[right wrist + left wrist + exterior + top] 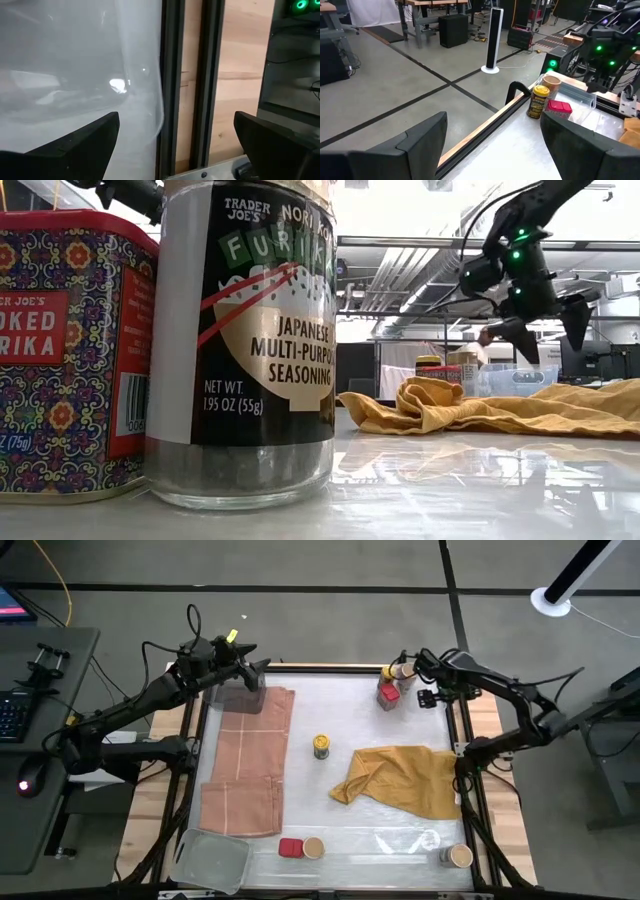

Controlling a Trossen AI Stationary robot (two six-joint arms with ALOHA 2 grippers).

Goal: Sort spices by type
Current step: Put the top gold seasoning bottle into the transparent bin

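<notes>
A yellow-capped jar (pixel 388 671), a tan-topped jar (pixel 403 670) and a red tin (pixel 388 695) stand together at the far right corner; they also show in the left wrist view (pixel 538 101). Another yellow-capped jar (pixel 321 746) stands mid-table. A red tin (pixel 291 848) and a tan-topped jar (pixel 314 848) stand at the near edge, filling the low view (pixel 240 340). A further tan-topped jar (pixel 459 856) stands at the near right. My left gripper (pixel 258 668) is open and empty at the far left (pixel 492 135). My right gripper (pixel 428 692) is open and empty beside the far right group (pixel 175 135).
A mustard-yellow cloth (pixel 400 780) lies crumpled right of centre. A pinkish checked cloth (pixel 250 760) lies flat along the left side. A clear grey tray (pixel 212 860) sits at the near left corner. A clear plastic box (pixel 577 95) stands by the far right group. A raised frame (pixel 465 740) borders the table.
</notes>
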